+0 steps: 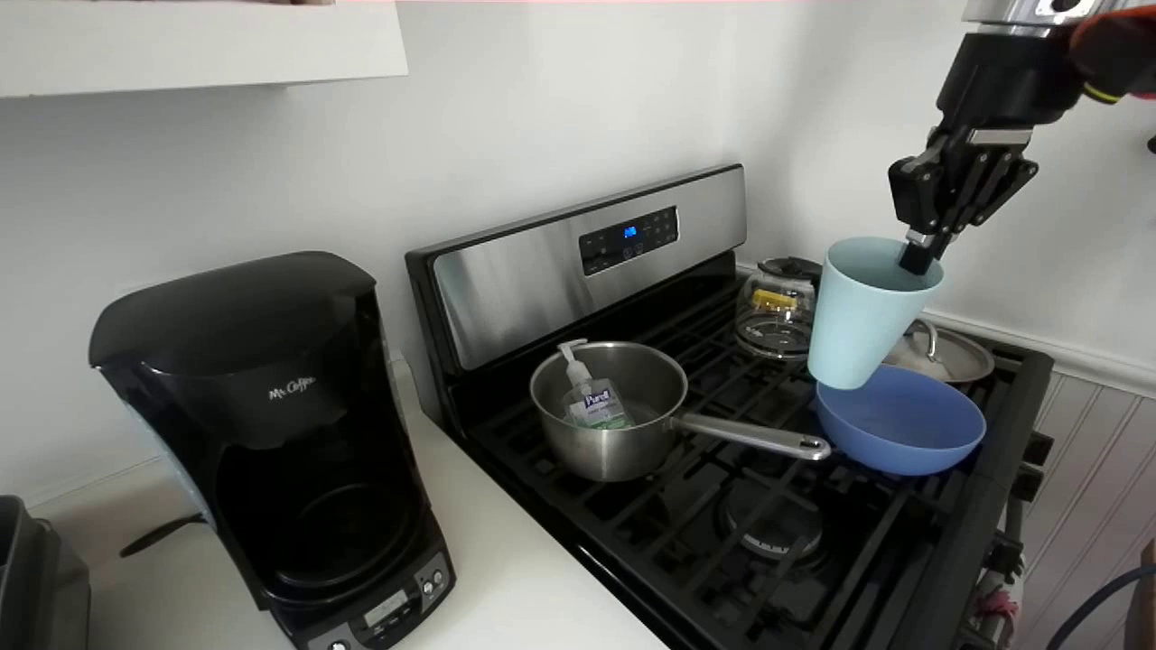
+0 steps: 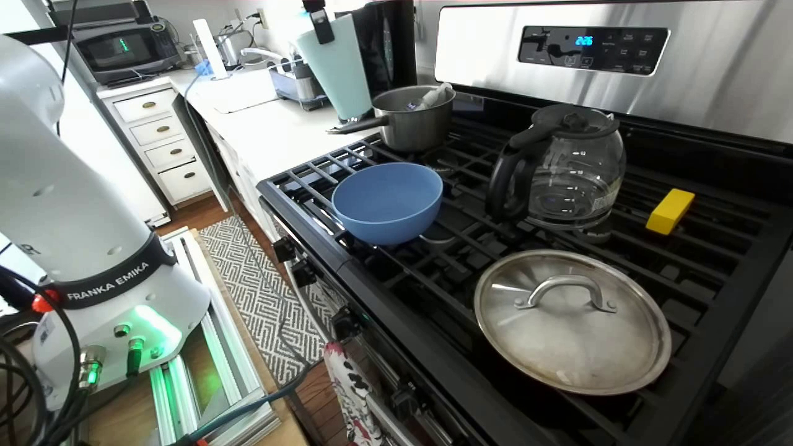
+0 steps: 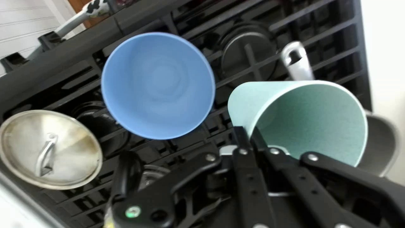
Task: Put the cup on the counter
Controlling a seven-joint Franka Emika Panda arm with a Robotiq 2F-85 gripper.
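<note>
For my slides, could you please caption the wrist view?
Robotiq gripper pinching one side of a tilted pale blue tumbler above a gas stovetop.

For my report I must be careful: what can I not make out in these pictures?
Microwave digits: blurred in an exterior view.
Bottle label: fine print too small in an exterior view.
Grey object: cut off by left edge in an exterior view.
Pot: partly hidden by cup, wrist view.
</note>
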